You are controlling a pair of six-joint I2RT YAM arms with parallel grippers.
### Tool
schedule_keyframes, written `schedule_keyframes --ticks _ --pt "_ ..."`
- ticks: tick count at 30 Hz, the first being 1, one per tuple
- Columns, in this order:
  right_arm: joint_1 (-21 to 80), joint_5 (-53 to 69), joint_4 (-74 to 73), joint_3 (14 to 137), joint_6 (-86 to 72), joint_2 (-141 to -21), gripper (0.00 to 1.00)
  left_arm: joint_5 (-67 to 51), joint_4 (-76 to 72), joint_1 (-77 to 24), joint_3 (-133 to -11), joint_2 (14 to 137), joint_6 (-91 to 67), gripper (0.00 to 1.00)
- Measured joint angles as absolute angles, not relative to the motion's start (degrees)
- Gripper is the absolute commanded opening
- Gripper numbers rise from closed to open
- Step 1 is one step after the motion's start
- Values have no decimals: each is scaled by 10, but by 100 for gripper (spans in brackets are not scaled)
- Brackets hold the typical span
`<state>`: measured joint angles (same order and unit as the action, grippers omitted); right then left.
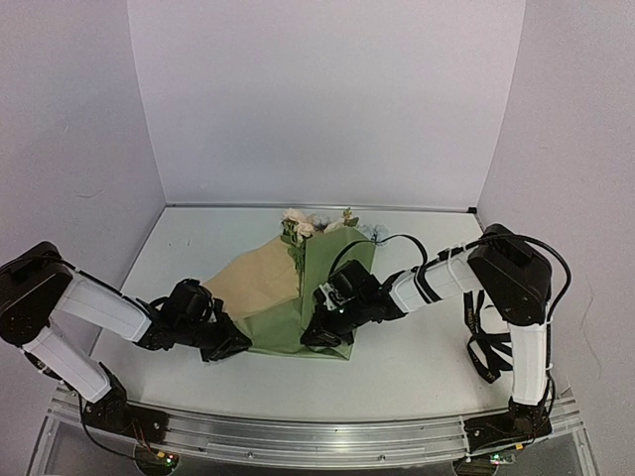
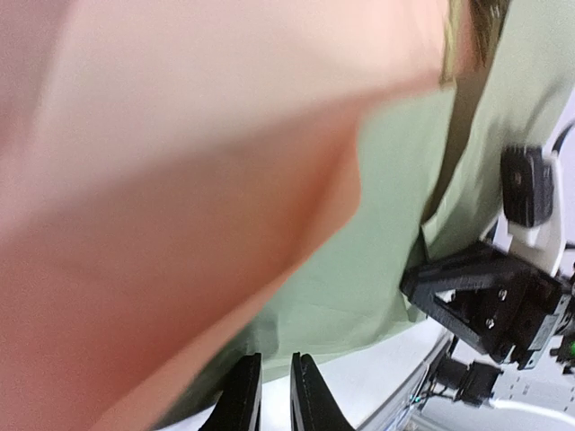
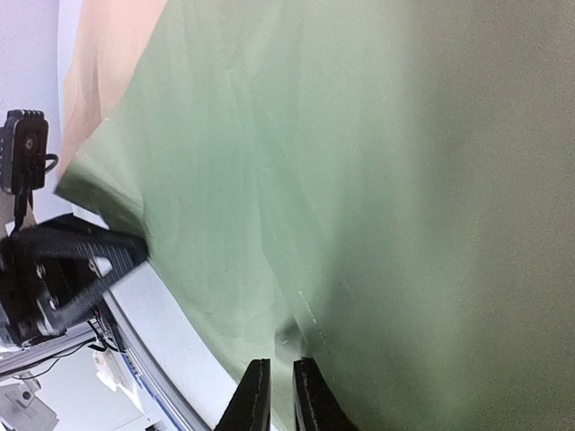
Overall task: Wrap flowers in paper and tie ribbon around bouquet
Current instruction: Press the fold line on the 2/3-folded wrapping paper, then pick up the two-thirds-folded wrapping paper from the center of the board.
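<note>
While both arms reach low across the worktop (image 1: 427, 367), the paper (image 1: 332, 297) lies half folded at its middle. Its right flap is turned over, olive green side up, and a tan-peach panel shows on the sheet's left half. The flowers (image 1: 303, 226) lie inside the fold, with pale and cream blooms poking out past the paper's far edge and the stems hidden under the green flap.

The left claw (image 1: 236, 345) sits at the paper's near left corner, low on the worktop. From the left wrist its fingers (image 2: 243, 400) stand almost together with only a thin slit between them. The paper's near edge drops right to their tips, so the claw looks clenched on that edge.

The right claw (image 1: 319, 335) rests on the green flap, close to the paper's near edge and just right of the flap's free edge. From the right wrist its fingers (image 3: 310, 395) are likewise drawn close. The green sheet comes down to the tips with a small crease running up from them, so this claw looks clenched on the paper too.

Well to the right of the paper, beside the right arm, a looped black strip that looks like the ribbon (image 1: 483, 352) lies on the worktop.
</note>
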<state>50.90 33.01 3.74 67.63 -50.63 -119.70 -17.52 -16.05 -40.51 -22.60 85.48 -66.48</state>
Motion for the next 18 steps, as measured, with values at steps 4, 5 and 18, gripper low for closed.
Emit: schedule_keyframes --ticks 4,5,18 --pt "508 334 44 673 -509 -1197 12 -144 -103 -348 -203 793 -666 20" --pt "507 334 45 672 -509 -1197 12 -134 -86 -334 -200 779 -667 20" --pt "502 347 57 666 -512 -1198 12 -18 144 -260 -177 601 -704 36"
